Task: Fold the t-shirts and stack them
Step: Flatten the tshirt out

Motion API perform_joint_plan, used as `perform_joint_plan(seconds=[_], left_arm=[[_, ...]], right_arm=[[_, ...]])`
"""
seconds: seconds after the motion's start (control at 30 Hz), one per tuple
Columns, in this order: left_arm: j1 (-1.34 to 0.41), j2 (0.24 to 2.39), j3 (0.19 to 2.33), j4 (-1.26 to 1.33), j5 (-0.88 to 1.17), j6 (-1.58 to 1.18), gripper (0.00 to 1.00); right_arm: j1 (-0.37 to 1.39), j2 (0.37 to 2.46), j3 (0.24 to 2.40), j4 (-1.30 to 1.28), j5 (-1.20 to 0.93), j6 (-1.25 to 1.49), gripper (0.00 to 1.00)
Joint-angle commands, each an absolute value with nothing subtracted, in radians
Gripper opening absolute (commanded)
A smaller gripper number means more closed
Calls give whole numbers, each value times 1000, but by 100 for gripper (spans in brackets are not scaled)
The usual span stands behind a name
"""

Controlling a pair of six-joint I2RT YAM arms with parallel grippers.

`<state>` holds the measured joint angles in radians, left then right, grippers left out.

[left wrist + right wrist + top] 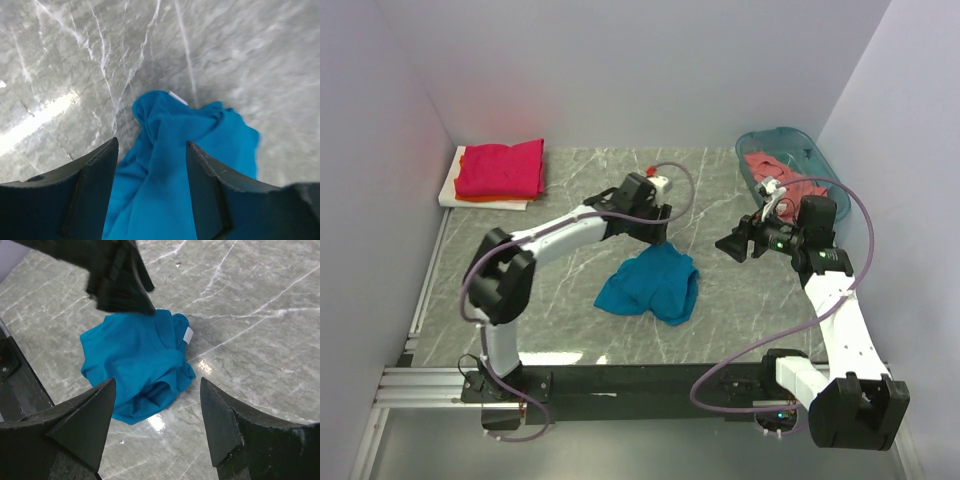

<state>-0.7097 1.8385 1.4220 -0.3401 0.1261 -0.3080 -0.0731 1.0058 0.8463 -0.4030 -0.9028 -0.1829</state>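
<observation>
Teal-blue t-shirt [650, 285] lay crumpled mid-table on the marble top [570, 180]. We had the left gripper [152, 145] above its far edge, jaws part-way apart with no cloth between the 2 fingers yet. Right gripper [157, 381] hung wide open and empty, to the shirt's right. Magenta-red t-shirt [502, 168] sat folded on the orange t-shirt [466, 156] far left. Salmon-pink t-shirt [765, 163] sat in the teal basket [780, 133].
</observation>
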Motion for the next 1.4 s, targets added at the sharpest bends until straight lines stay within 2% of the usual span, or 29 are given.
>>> perform_joint_plan(seconds=[0.0,0.03,0.17,0.33,0.4,0.43,0.47,0.5,0.73,0.97,1.13,1.37], left_arm=[[-758,1899,1567,-501,3,-235,60],[-762,1931,1591,-521,3,-227,57],[-781,1968,1651,-589,-64,-204,55],[-799,1968,1657,-610,-61,-196,40],[-802,1967,1660,-621,-58,-196,28],[-804,1960,1663,-621,-60,-196,12],[-807,1956,1661,-623,-66,-198,3],[-808,1950,1661,-620,-69,-198,1],[-822,1758,1579,-525,-104,-238,1],[-824,1487,1301,-321,-43,-287,1],[-822,1316,1183,-246,-23,-301,1],[-821,1172,1060,-276,-156,-325,0]], right_arm=[[-84,968,842,-362,-930,-166,75],[-86,971,842,-362,-930,-166,75],[-86,986,848,-376,-931,-175,75],[-86,999,853,-385,-925,-181,75],[-86,997,853,-384,-923,-181,75],[-86,996,851,-382,-920,-179,75],[-87,994,851,-382,-919,-179,75],[-87,994,850,-382,-916,-179,75],[-91,999,848,-382,-914,-181,74],[-91,1017,848,-387,-930,-183,74],[-77,1083,859,-416,-945,-192,74],[89,1192,864,-434,-827,-212,73]])
